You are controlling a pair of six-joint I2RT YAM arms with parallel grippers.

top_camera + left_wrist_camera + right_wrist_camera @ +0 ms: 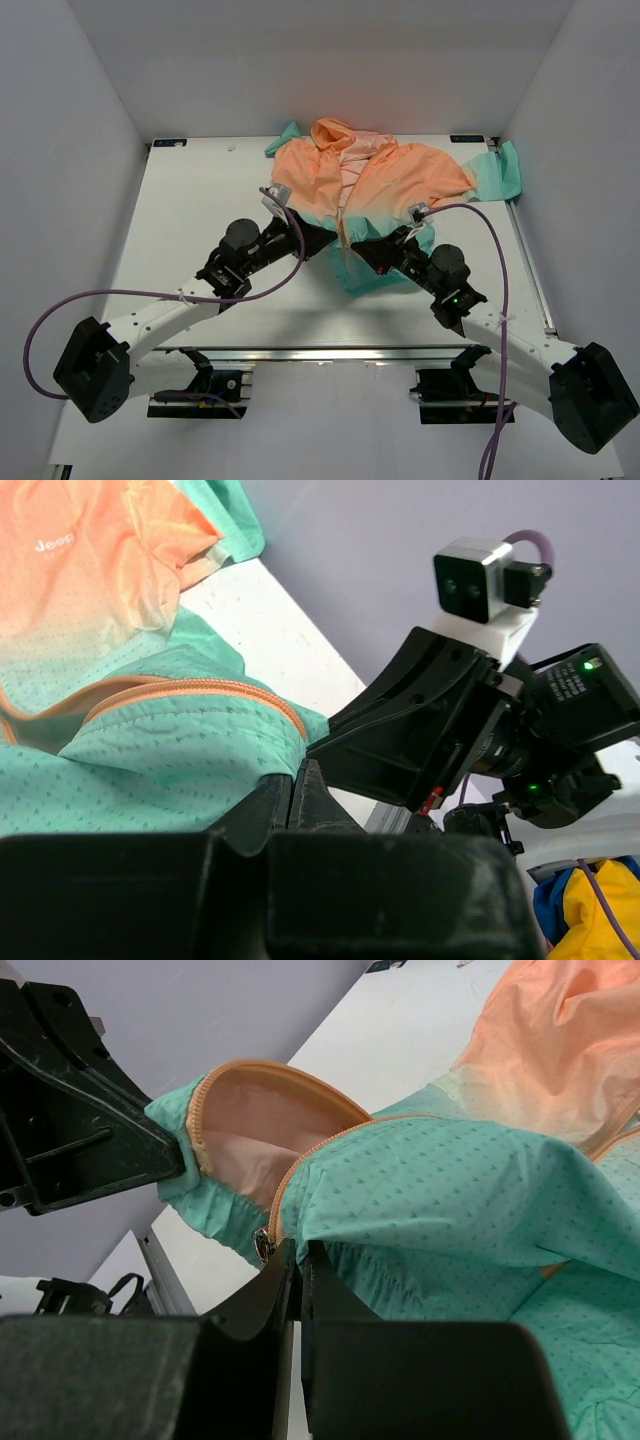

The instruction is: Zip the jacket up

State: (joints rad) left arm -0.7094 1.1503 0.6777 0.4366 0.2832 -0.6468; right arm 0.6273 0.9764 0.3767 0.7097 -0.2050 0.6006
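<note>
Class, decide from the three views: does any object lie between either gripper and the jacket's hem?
Nothing visible does. The left gripper and right gripper each pinch the jacket at its teal hem, beside the zipper.

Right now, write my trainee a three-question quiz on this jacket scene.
1. True or false: the jacket has its zipper closed all the way up to the hood.
2. Which part do the left gripper and right gripper hold? A hood, B teal hem, C sleeve end.
3. Fill in: the chest logo reads ____.
Key: 1 false; 2 B; 3 Jeep.
</note>
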